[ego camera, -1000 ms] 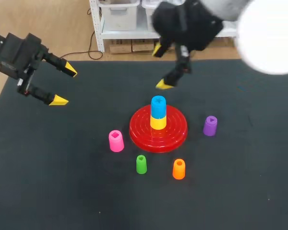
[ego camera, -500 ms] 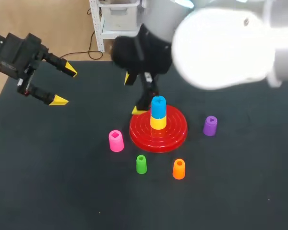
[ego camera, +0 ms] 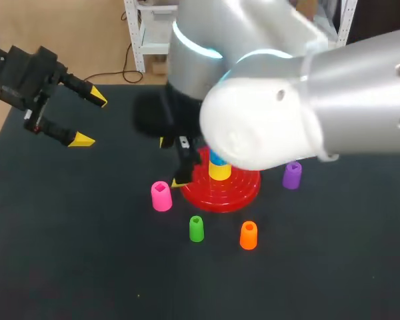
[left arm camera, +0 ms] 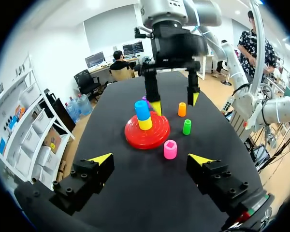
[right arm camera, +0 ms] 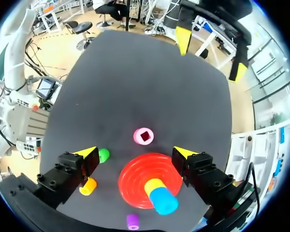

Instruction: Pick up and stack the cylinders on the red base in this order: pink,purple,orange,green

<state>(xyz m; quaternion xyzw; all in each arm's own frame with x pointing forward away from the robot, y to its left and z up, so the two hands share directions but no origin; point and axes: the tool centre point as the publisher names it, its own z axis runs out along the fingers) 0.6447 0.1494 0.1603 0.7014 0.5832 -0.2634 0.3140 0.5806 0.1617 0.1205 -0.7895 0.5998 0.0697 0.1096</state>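
The red base [ego camera: 243,190] holds a yellow cylinder [ego camera: 219,171] with a blue one [left arm camera: 142,110] on top. In front of it stand the pink cylinder [ego camera: 161,196], the green [ego camera: 196,228] and the orange [ego camera: 248,235]; the purple [ego camera: 292,175] is to its right. My right gripper [ego camera: 172,162] hangs open above the base's left edge, with the pink cylinder [right arm camera: 144,136] just ahead of its fingers and nothing between them. My left gripper [ego camera: 88,120] stays open and empty at the far left, well away from the pieces.
The right arm's bulk hides the table behind the base in the head view. In the right wrist view the green cylinder [right arm camera: 103,155] sits by one fingertip, and the orange [right arm camera: 88,186] and purple [right arm camera: 132,221] lie under the wrist.
My right arm has swung from behind the base towards the front left, bringing its open gripper down near the pink cylinder. The left arm and all the cylinders have not moved.
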